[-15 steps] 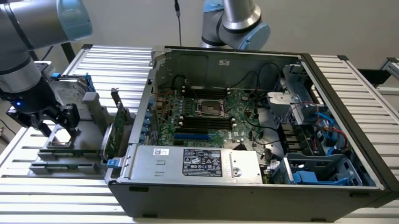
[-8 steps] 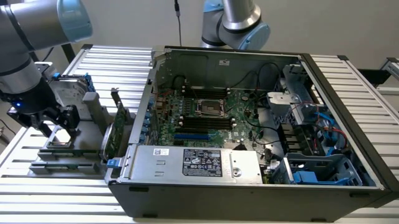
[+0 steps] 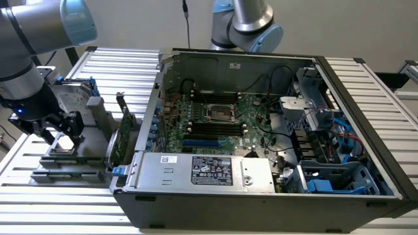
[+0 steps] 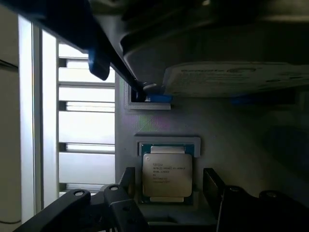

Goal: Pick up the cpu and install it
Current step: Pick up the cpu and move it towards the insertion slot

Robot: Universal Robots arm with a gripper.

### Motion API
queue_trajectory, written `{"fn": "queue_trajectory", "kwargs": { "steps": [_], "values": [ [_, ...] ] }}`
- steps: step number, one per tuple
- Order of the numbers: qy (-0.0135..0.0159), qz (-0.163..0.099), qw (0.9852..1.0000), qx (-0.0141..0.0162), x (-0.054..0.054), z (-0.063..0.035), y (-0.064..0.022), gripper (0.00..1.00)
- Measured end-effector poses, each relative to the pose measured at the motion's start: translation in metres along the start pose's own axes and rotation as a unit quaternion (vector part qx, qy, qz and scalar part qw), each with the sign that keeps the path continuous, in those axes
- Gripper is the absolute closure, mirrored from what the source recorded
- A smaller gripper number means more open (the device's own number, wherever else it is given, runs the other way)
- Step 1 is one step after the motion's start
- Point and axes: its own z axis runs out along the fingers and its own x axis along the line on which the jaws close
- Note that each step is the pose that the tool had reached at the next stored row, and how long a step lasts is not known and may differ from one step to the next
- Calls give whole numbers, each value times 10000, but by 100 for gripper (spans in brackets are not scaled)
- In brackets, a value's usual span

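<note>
The cpu (image 4: pixel 166 176) is a small flat square chip with a dull silver top, lying in a recess of a grey holder (image 3: pixel 65 164) at the exterior view's left, outside the computer case. My gripper (image 3: pixel 60 133) hangs just above it, open, with one finger on either side of the chip (image 3: pixel 64 143). In the wrist view the fingers (image 4: pixel 214 183) flank the cpu without touching it. Inside the open case, the empty cpu socket (image 3: pixel 220 112) sits on the green motherboard.
The open computer case (image 3: pixel 261 132) fills the exterior view's middle and right, with a power supply (image 3: pixel 202 170) at its front. A green expansion card (image 3: pixel 122 132) stands upright between holder and case. A hard drive in blue brackets (image 3: pixel 73 93) rests behind the gripper.
</note>
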Motion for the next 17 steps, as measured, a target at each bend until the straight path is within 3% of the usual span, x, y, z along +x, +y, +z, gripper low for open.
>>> {"fn": "queue_trajectory", "kwargs": {
  "steps": [17],
  "values": [
    [1, 15, 10000, 0, 29, 46, 29, 33]
  ]
}}
